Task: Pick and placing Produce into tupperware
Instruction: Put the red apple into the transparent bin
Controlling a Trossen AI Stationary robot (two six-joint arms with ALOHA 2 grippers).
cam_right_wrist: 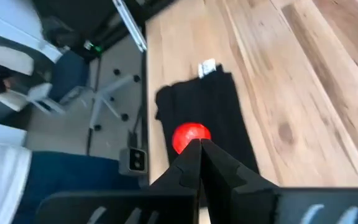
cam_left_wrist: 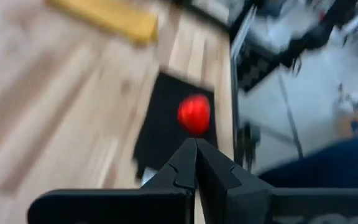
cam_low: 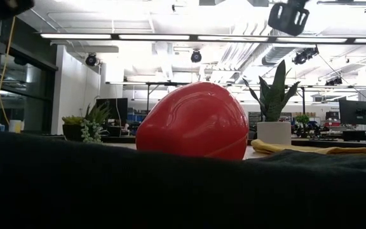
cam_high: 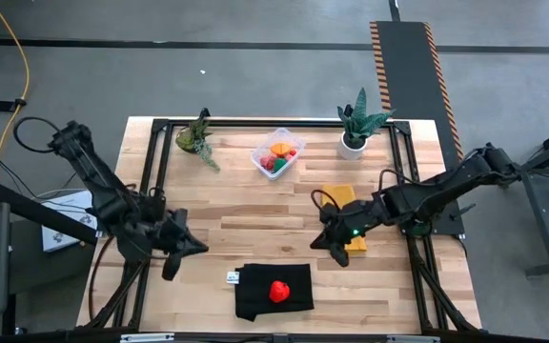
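From above, a clear plastic tupperware tub (cam_high: 277, 153) holding orange, green and red toy produce (cam_high: 280, 151) sat at upper centre of the wooden worktop (cam_high: 255, 214); the low view hid it behind a round red toy fruit (cam_low: 192, 121) on a black cloth (cam_high: 273, 290). Left tool (cam_high: 172, 257) and right tool (cam_high: 335, 250) hovered closed, empty.

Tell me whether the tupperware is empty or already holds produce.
Not empty: the high view shows orange, red and green pieces inside the clear tupperware. One red piece lies outside on the black cloth.
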